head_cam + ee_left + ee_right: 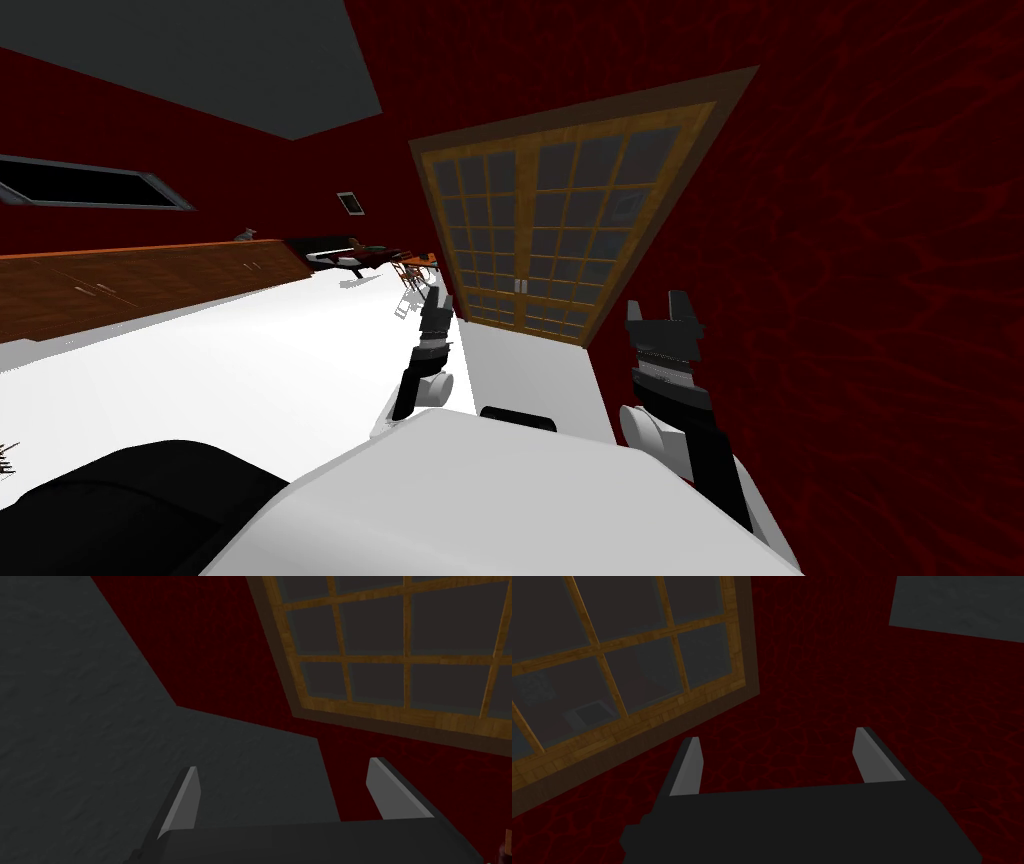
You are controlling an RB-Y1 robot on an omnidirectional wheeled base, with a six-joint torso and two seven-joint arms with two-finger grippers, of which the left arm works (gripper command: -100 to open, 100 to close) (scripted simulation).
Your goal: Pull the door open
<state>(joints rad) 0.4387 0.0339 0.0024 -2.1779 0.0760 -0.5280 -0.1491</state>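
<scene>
A wooden double door (560, 215) with many small glass panes stands shut in a dark red wall ahead of me, two small pale handles (520, 287) at its middle seam. My left gripper (436, 298) hangs open in front of the door's lower left corner, short of it. My right gripper (664, 306) is open too, just right of the door frame and facing the red wall. Part of the door's frame and panes (400, 661) lies beyond the left gripper (282, 786). The door's corner (637, 676) lies off to one side of the right gripper (777, 758).
The white floor (250, 350) spreads out to the left. A long wooden cabinet run (140, 280) lines the left wall. Farther back stand a dark piano (335, 255) and wooden chairs (412, 268). The red wall (860, 280) is close on my right.
</scene>
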